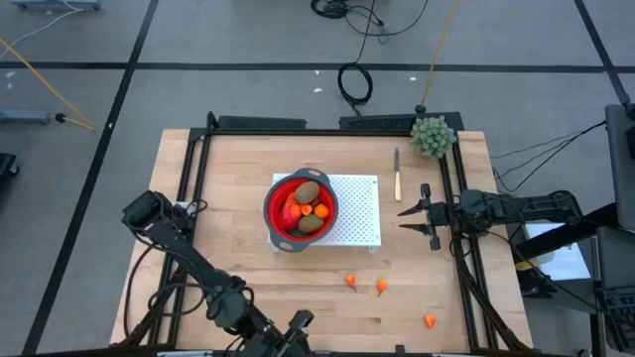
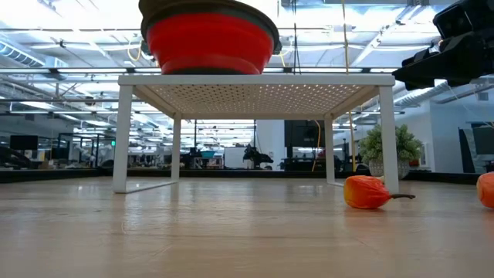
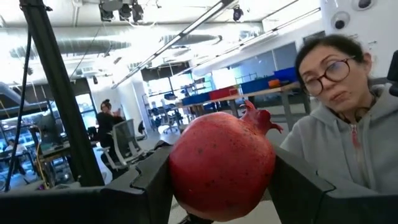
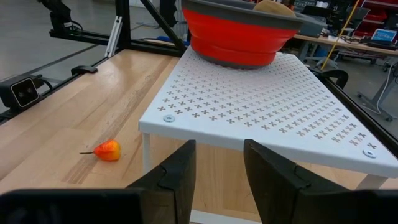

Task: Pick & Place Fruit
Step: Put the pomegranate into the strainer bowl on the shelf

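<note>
High view: left pincer point(image 1: 298, 325) raised at near edge of surface point(image 1: 238, 288), well apart from red bowl point(image 1: 301, 206). Left wrist view: clamped on dark red pomegranate-like fruit point(image 3: 222, 165), fingers point(image 3: 152, 180) pressed to both sides, held up off surface w/ room and a seated person behind. Right pincer point(image 1: 415, 219) hovered just beside white perforated rack point(image 1: 359, 208), empty, gap narrow-to-mid between fingers point(image 4: 180, 177) per right wrist view.

Bowl sat on rack, already w/ brown kiwi-like ovals point(image 1: 309, 190), red-orange oblong point(image 1: 290, 210), orange bits inside. Three small orange pieces point(image 1: 381, 286) loose on surface near front-right; two seen in low view point(image 2: 367, 192). Green bushy ball point(image 1: 433, 136) and knife point(image 1: 397, 174) at far right, not fruit.

Step judged: carry to bowl. To do well: kept grip firm, round fruit prob. slippery; lifted above bowl rim before crossing, since bowl raised on rack; centred over bowl, lowered close, then released so no bounce-out; avoided bumping rack leg or right arm.

No brands, labels or readable text seen.
</note>
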